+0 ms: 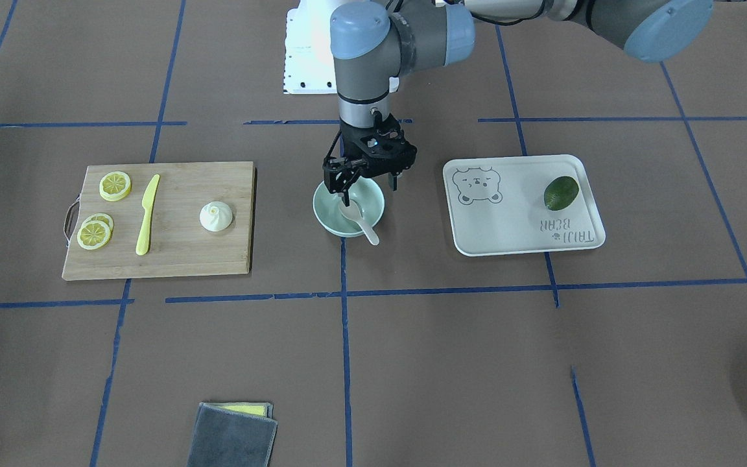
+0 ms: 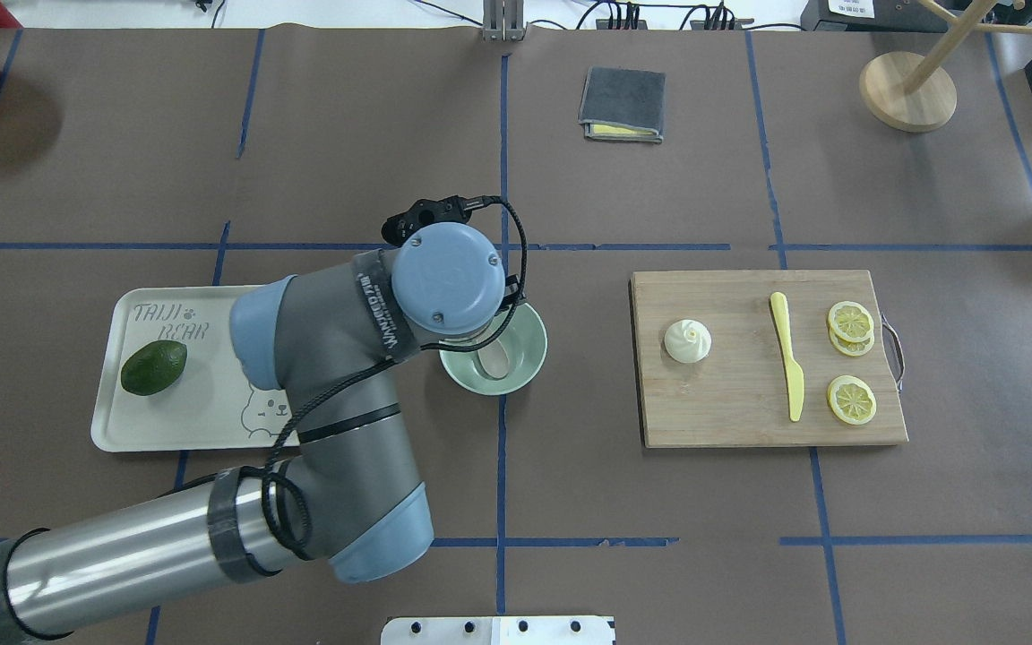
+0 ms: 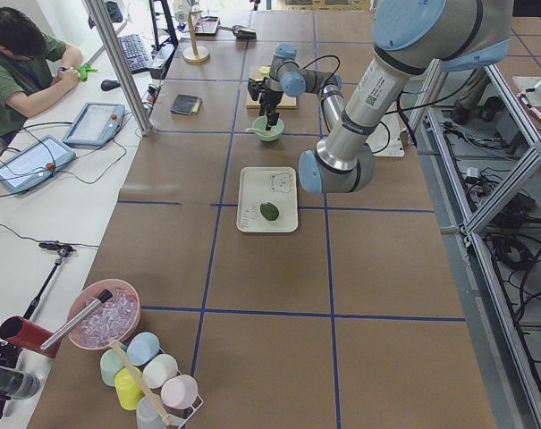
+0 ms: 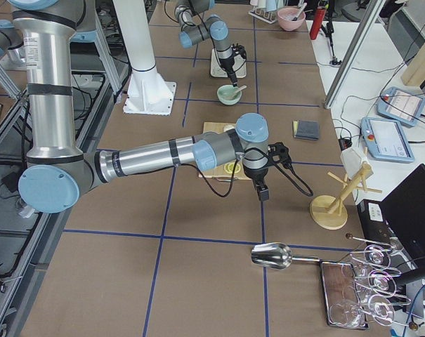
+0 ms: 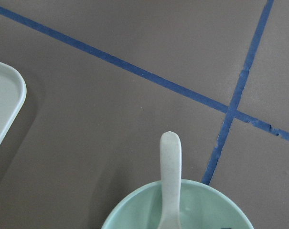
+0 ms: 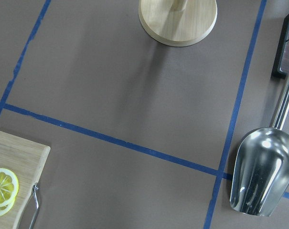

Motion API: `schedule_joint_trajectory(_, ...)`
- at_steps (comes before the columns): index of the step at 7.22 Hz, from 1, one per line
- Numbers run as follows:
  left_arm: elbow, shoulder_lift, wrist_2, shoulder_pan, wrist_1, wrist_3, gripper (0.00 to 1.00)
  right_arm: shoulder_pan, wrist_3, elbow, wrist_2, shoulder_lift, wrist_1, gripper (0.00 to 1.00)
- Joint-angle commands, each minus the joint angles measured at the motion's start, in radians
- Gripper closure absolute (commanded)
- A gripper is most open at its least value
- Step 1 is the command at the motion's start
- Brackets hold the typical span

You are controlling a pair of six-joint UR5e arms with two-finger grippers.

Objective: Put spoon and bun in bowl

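Brown table [image 1: 477, 363] with blue tape lines [image 1: 412, 292], wooden cutting board [image 1: 185, 253], mint bowl [image 1: 331, 224], bear tray [image 1: 509, 227], folded grey cloth [image 1: 231, 438]

Bright, even light; soft shadows.

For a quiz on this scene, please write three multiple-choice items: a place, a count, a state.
1. Where is the small white pleated bun? A wooden cutting board; B pale tray; C grey cloth.
2. How many yellow lemon slices lie on that board? A two; B three; C five.
3. The pale beige spoon: A flat on the table; B in the round mint-green bowl, handle over its rim; C on the tray.
Key: A, it sits on the wood; B, an overlapping pair plus one; B, its scoop lies inside the bowl.
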Motion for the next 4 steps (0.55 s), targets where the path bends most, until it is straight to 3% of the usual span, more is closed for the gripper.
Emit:
schedule_joint_trajectory(1, -0.219, 0.145, -0.036, -0.085, -0.005, 0.354, 0.0, -0.005, -0.01, 0.013, 0.005, -0.003, 0.054, 0.0)
schedule_joint_trajectory(4, -0.304, 0.315, -0.323, -0.377, -0.026, 0.866, 0.0, -0.097, 0.007, 0.016, 0.022, 0.059, 0.08, 0.0)
